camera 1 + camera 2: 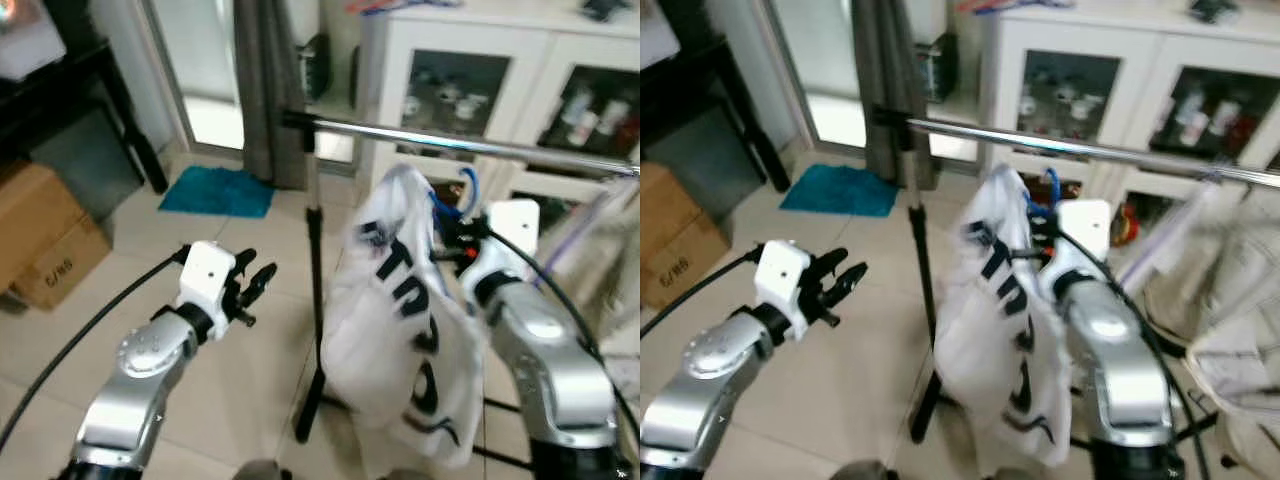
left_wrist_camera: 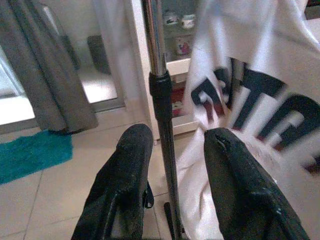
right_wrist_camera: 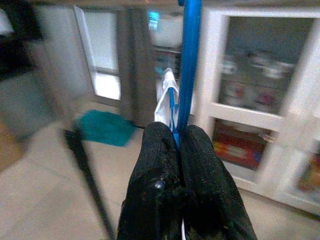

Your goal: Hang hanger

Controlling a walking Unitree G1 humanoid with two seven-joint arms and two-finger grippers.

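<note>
Nearest, the left gripper [image 1: 252,283] floats with its fingers spread and empty, aimed at the rack's upright pole [image 2: 161,100]. Just beyond, the right gripper [image 3: 178,150] is pinched tight on the blue hanger [image 3: 189,60], which carries a white shirt with dark lettering [image 1: 400,320] draped beside the right arm. Above and behind runs the chrome rail [image 1: 460,145]; the hanger's hook [image 1: 470,185] sits just below it, apparently not yet over it. Lifting and hooking remain. Farther back stands a white cabinet [image 1: 540,60].

Left arm [image 1: 140,375], lower left: silver shell, visible screws, white wrist block, black cable; right arm [image 1: 545,360], lower right: likewise; long black textured fingers [image 2: 125,190].
</note>
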